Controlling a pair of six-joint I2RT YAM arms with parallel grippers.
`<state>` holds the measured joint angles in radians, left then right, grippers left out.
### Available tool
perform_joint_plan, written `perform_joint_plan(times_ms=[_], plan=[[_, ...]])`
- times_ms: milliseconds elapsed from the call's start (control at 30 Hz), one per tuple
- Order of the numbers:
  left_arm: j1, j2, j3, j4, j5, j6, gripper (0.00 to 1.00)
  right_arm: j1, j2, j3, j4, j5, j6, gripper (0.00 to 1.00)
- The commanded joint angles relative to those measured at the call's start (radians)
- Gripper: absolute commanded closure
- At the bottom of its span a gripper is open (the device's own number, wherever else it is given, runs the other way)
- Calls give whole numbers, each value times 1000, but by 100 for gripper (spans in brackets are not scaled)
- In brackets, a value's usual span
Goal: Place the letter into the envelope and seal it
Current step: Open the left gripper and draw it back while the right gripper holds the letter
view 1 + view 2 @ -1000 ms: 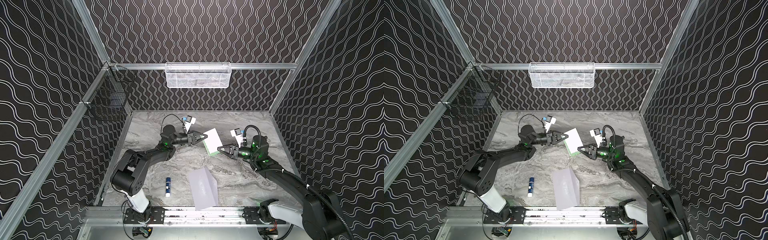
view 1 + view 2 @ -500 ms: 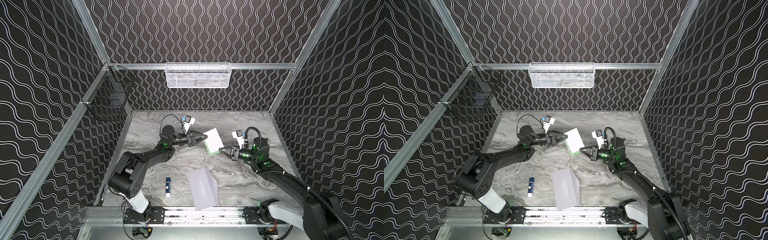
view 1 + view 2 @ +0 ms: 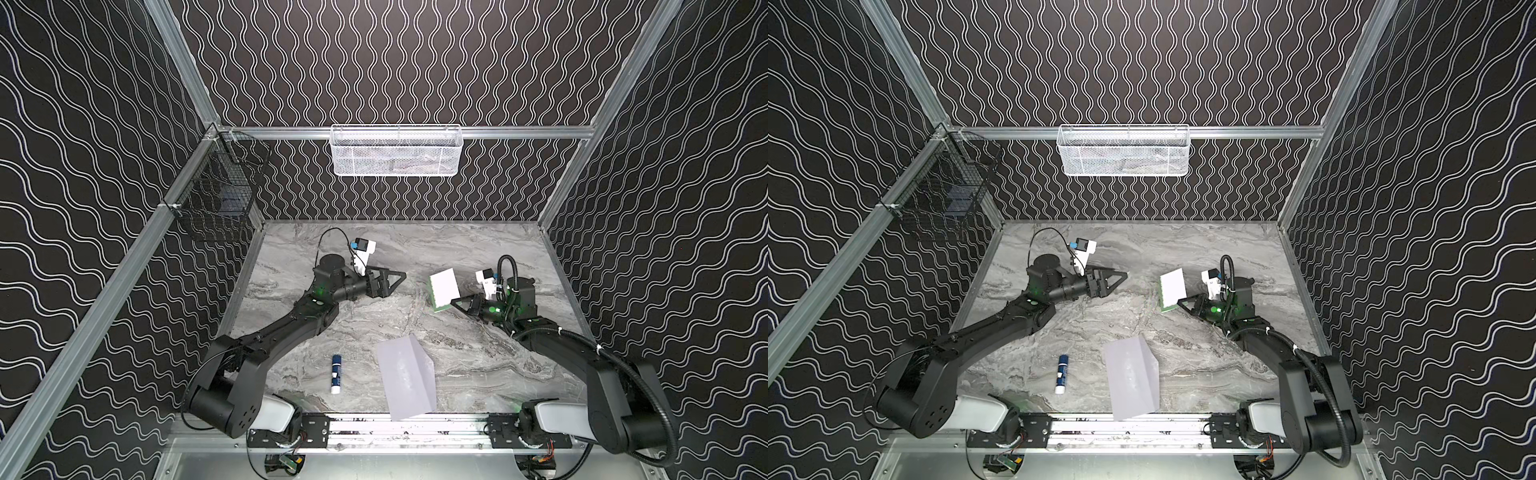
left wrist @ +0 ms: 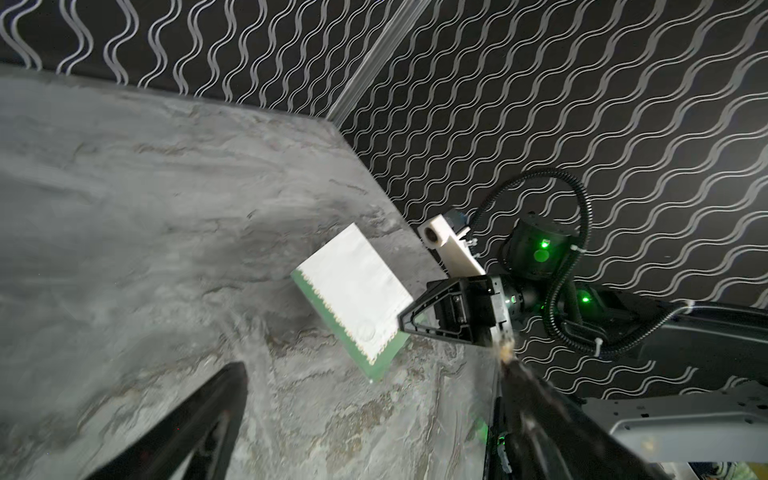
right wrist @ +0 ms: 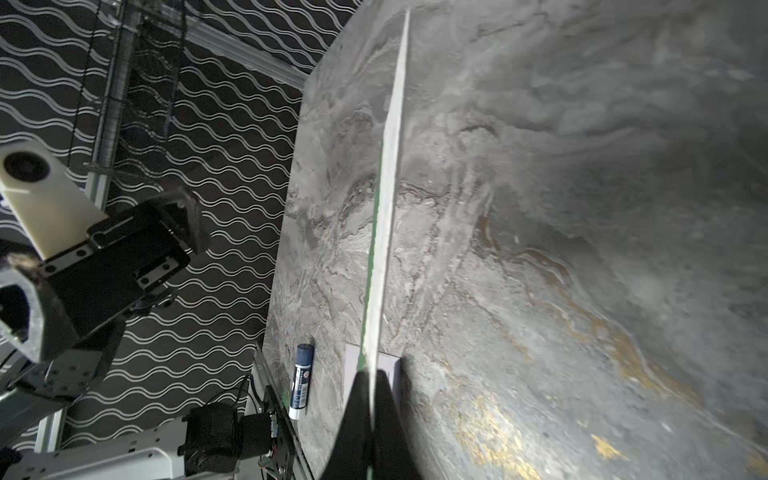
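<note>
Letter [image 3: 444, 289] folded, aloft at 2 o'clock over bench [image 3: 478, 365], right pincer [image 3: 457, 300] clamped on its edge. Left pincer [image 3: 396, 284] apart, empty, letter's 9 o'clock. Envelope [image 3: 407, 384] unheld at 6 o'clock. Risks: thin grip lets letter swivel; loose envelope skids on insertion.

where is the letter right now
In both top views the letter is right of centre, pinched at its lower edge by the right end effector, farther back than the envelope.

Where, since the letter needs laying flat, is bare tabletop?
Bare tabletop runs along the back wall, and centrally between the left gripper, the letter held by the right gripper, and the envelope. Crowded front: glue stick near envelope.
</note>
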<state>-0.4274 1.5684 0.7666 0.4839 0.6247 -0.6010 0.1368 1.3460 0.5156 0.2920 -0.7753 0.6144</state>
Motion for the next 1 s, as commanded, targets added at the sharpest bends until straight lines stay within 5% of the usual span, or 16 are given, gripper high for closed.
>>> perform_joint_plan(times_ms=[0, 500, 967], plan=[[-3, -21, -16, -88, -51, 38, 1, -24, 39, -24, 20, 20, 37, 100], [-43, -82, -50, -224, -127, 81, 1, -34, 119, -69, 83, 40, 76, 99], [-42, 0, -50, -175, 0, 40, 1, -34, 143, -101, 133, 48, 136, 94]])
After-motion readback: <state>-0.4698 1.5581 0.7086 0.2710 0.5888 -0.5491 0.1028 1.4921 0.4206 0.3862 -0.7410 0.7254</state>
